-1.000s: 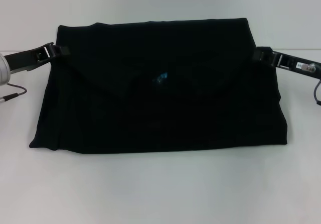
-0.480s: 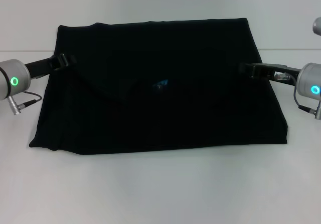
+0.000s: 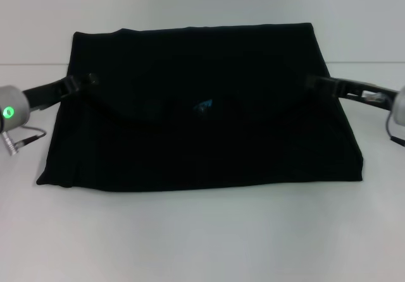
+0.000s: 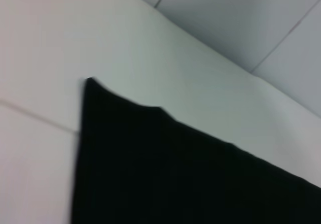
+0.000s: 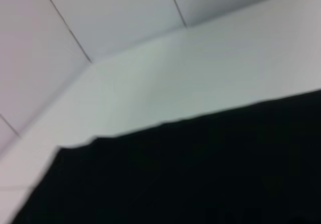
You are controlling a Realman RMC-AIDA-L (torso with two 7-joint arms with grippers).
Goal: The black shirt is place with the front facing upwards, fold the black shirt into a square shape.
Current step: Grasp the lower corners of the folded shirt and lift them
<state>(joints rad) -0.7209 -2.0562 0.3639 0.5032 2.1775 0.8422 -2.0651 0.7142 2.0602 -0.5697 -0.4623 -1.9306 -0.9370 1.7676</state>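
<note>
A bare stretch of the white table (image 3: 202,238) fills the near part of the head view, smooth and matte, with nothing lying on it. Beyond it lies the black shirt (image 3: 202,136), spread flat and already folded into a wide block — its near edge runs almost straight across, its sides lean inward toward the far edge. A small blue neck label (image 3: 203,106) shows near the middle of the cloth, just beside the curved line of an inner fold.

At the shirt's left edge, about two thirds of the way back, the left gripper (image 3: 87,79) reaches in from the side; its tip is above the dark cloth, and black on black makes it impossible to tell whether the fingers are parted or closed, or whether they hold fabric. The right gripper (image 3: 311,81) comes in level with it at the opposite edge, its tip seemingly over the cloth, and its fingers are just as hard to read.

Farther back a faint seam crosses the table, which goes on beyond it. The wrist views show the shirt's far corners on the white surface, with grey panel joints crossing the wall behind.
</note>
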